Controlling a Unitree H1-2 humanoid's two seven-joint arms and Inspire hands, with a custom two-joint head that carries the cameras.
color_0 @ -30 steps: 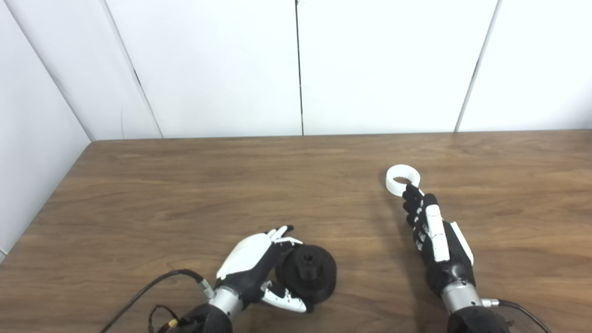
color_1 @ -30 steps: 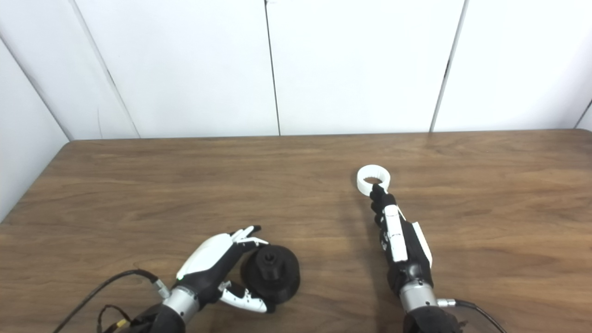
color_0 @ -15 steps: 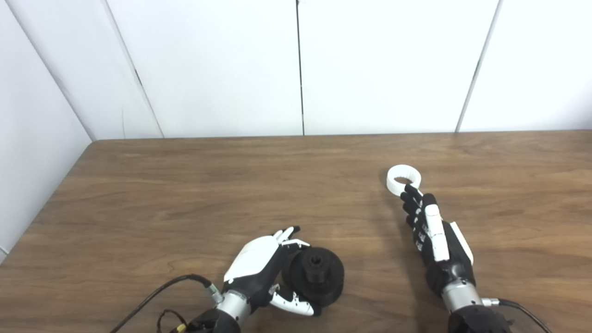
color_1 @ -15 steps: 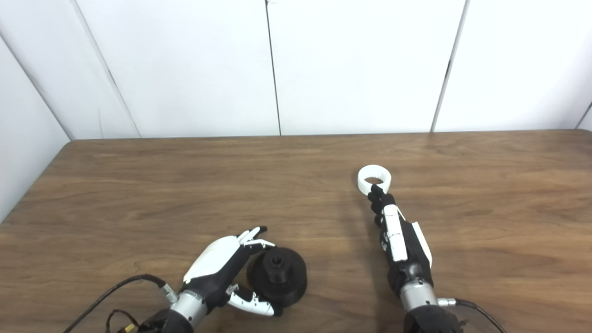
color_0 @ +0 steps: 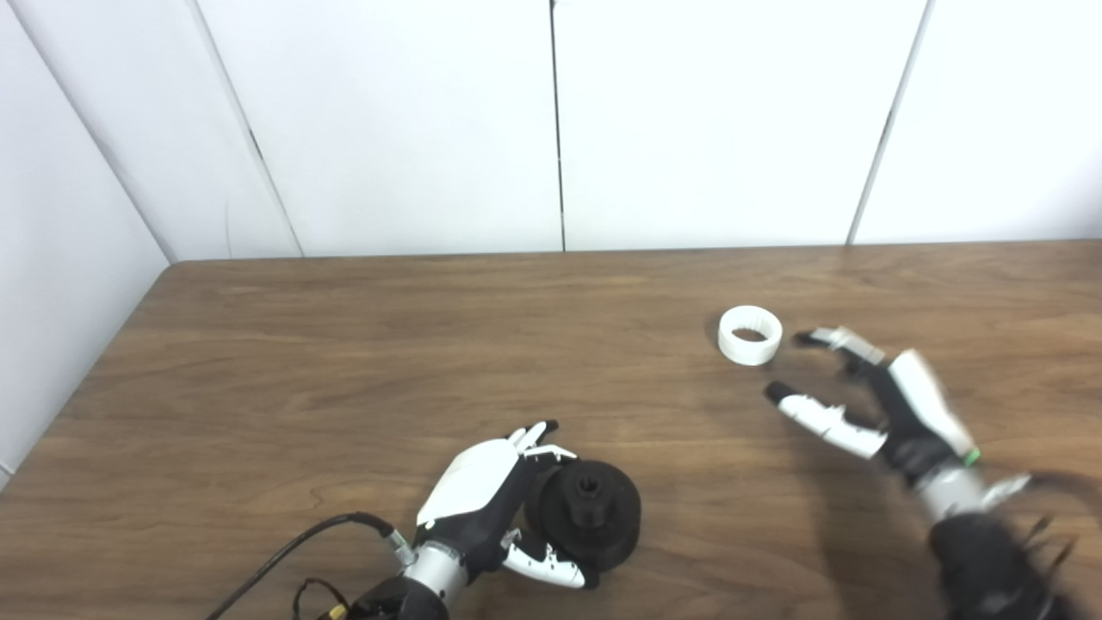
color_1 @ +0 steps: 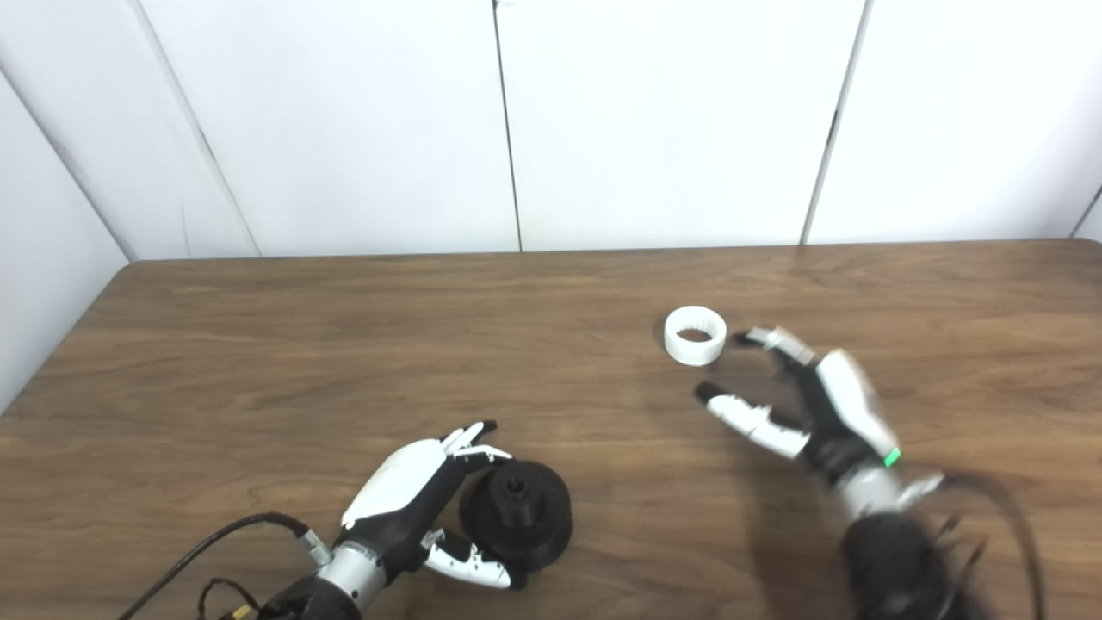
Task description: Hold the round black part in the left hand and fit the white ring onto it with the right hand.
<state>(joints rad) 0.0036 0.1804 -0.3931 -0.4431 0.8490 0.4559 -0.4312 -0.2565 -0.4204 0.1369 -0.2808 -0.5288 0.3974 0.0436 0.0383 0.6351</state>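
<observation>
Left eye view shows the left robot hand (color_0: 482, 495) cupped around the round black part (color_0: 587, 514) on the desk (color_0: 344, 362). Near the white ring (color_0: 750, 335), the right robot hand (color_0: 869, 405) hovers spread wide, holding nothing.

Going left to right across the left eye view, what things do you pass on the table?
Black cable → left hand → round black part → white ring → right hand.
</observation>
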